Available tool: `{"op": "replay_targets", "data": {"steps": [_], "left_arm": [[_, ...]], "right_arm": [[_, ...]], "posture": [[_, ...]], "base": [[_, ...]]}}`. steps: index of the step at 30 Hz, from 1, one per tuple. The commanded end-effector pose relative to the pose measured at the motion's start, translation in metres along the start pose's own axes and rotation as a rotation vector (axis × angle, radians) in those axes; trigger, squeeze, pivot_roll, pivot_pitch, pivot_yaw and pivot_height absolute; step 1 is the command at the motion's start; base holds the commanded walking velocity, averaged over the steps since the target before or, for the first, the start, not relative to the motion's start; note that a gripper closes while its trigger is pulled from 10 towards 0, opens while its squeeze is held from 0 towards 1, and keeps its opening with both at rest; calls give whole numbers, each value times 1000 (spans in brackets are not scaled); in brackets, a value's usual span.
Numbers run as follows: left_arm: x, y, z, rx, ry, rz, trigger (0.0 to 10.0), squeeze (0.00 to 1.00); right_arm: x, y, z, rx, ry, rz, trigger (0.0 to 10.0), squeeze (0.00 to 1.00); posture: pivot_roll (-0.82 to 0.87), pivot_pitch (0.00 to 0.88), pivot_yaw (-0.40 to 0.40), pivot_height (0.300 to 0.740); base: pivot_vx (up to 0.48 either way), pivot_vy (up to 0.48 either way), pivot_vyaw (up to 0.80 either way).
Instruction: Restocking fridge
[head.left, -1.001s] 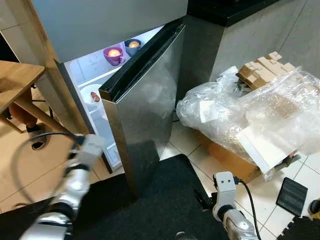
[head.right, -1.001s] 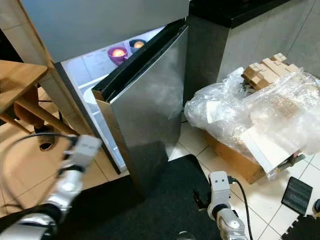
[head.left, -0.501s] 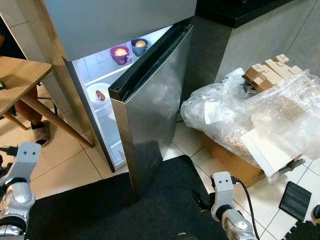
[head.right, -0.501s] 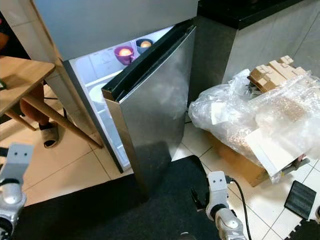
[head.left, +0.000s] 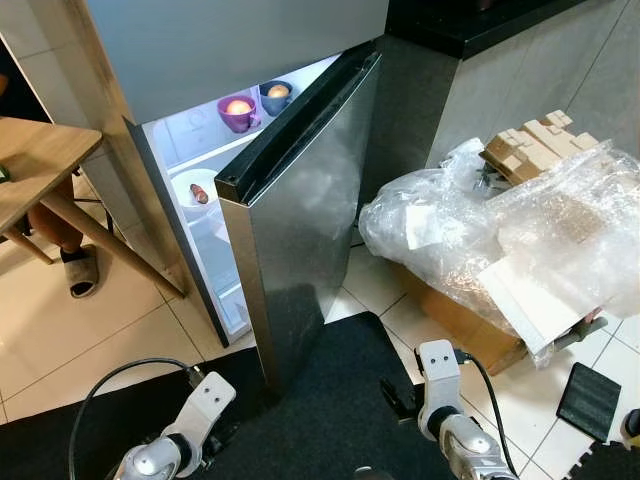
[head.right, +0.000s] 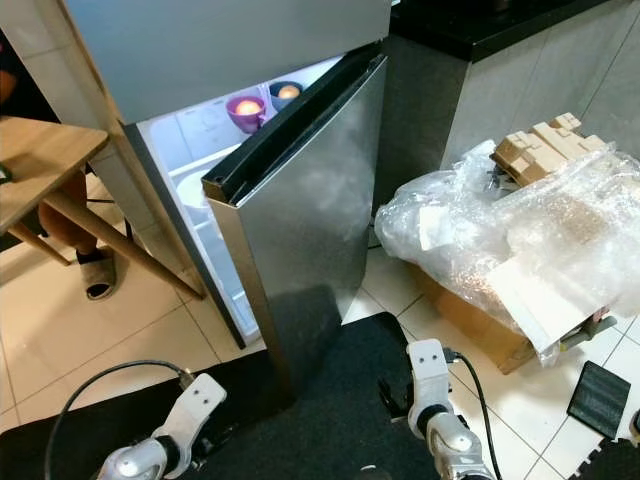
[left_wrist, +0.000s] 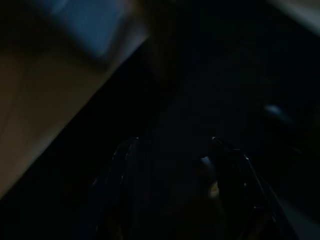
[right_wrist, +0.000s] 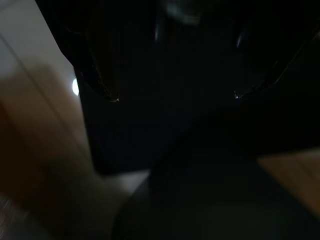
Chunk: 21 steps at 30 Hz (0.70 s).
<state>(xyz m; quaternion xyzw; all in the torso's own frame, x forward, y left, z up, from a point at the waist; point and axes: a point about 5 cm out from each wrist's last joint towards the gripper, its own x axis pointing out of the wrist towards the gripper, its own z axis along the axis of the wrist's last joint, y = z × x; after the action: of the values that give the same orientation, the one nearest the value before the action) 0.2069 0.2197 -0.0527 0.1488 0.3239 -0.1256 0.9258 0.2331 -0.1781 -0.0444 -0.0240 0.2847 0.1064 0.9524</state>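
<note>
The steel fridge door (head.left: 300, 230) stands partly open ahead of me, and the lit inside shows through the gap. On the upper shelf sit a purple bowl (head.left: 236, 110) and a dark blue bowl (head.left: 273, 95), each with something orange in it. Below them is a white plate (head.left: 193, 188) with a small brown item. My left arm (head.left: 203, 402) and right arm (head.left: 437, 378) hang low over the black mat, well short of the fridge. In the dark wrist views the left gripper (left_wrist: 172, 150) and right gripper (right_wrist: 175, 96) are open and hold nothing.
A wooden table (head.left: 40, 160) stands at the left, with a person's sandalled foot (head.left: 80, 270) under it. A pile of bubble wrap (head.left: 520, 230) on a cardboard box (head.left: 455, 310) blocks the right side. A black mat (head.left: 330, 390) lies underfoot, with tiled floor around it.
My left arm, raised towards the fridge opening a second ago, swung out to the left and now hangs low. The right arm stayed put. The camera shifted slightly.
</note>
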Motion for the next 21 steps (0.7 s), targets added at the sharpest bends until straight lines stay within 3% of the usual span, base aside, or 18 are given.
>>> {"op": "replay_targets", "data": {"steps": [1,2,4,6,9,12,21], "left_arm": [[-6,-3,-21,-158,75,102,10000,0],[-6,-3,-21,-158,75,102,10000,0],[-12,-4,-33,-333,86,213,10000,0],[-16,-8,-39,-405,88,246,10000,0],[-17,-14,-42,-397,88,232,10000,0],[-16,-21,-41,-338,85,219,10000,0],[-10,-37,-36,-328,97,201,10000,0]], "right_arm": [[-4,8,-18,-16,84,14,10000,0],[-4,8,-18,-16,84,14,10000,0],[-7,11,-26,-16,123,5,10000,0],[-8,13,-30,-16,141,4,10000,0],[-8,14,-30,-18,142,7,10000,0],[-8,15,-30,-15,142,8,10000,0],[-7,13,-29,-16,147,-1,10000,0]], "posture": [[-140,119,16,740],[-140,119,16,740],[-141,122,13,740],[-140,123,12,740],[-140,126,10,740],[-140,126,10,740],[-138,135,10,740]], "base": [[0,0,0],[0,0,0],[0,0,316],[0,0,716],[0,0,800],[0,0,800],[0,0,800]]}}
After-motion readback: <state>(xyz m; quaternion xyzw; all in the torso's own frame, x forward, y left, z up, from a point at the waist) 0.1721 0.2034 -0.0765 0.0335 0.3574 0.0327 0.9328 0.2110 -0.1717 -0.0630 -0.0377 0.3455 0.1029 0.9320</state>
